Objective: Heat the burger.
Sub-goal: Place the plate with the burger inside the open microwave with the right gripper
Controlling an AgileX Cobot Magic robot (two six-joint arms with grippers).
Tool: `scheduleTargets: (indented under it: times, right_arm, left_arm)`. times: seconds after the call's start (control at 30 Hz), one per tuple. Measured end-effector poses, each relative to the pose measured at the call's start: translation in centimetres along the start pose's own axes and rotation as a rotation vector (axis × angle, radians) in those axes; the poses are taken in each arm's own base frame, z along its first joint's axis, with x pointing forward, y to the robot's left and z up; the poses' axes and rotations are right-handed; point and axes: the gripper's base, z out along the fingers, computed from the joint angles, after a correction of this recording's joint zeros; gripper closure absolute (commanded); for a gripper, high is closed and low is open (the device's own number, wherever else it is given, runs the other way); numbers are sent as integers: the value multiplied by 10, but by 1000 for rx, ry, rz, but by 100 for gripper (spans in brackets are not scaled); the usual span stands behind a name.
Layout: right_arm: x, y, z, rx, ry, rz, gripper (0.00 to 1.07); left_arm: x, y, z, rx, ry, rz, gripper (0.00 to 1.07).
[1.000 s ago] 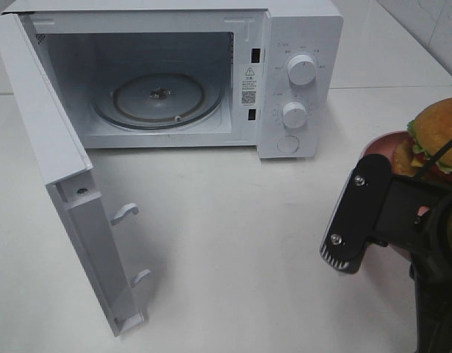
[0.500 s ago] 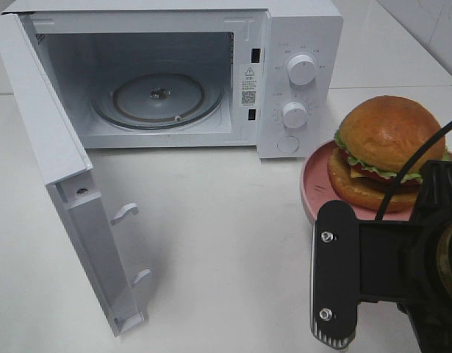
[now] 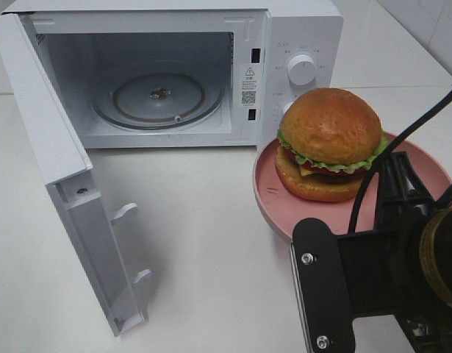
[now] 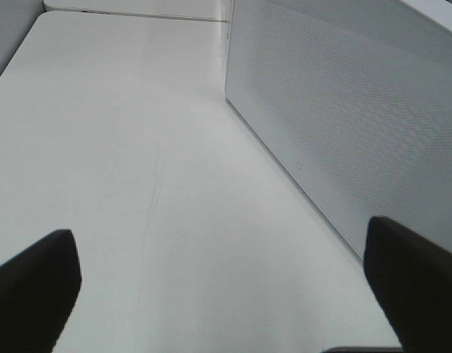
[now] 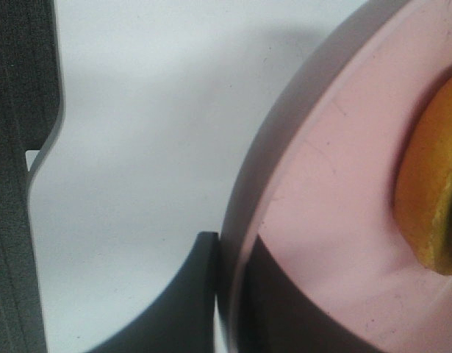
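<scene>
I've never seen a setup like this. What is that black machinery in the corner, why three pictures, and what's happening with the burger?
It is a robot with two arms, each ending in a two-fingered gripper. The wide picture comes from a camera mounted high, looking down at a white table with a microwave, its door swung open. The other two come from cameras on the wrists. The right gripper pinches the rim of a pink plate carrying the burger, in front of the microwave's control panel. The left gripper is open, holding nothing.
</scene>
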Motion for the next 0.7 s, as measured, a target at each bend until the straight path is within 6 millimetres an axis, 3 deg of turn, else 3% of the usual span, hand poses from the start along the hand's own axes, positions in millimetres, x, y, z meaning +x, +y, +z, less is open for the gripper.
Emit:
scheduleTargets:
  times: [0.27,0.53,0.7]
  right_arm:
    - [-10,-1,-1,16,-105,-144,107]
    - [-13,-3,-1,44,-144,-172,107]
    - [-12,-13,5,60,-182,-226,107]
  left_arm:
    - [0,0,0,0,0,0,4]
    - [0,0,0,0,0,0,4]
    - [0,0,0,0,0,0,4]
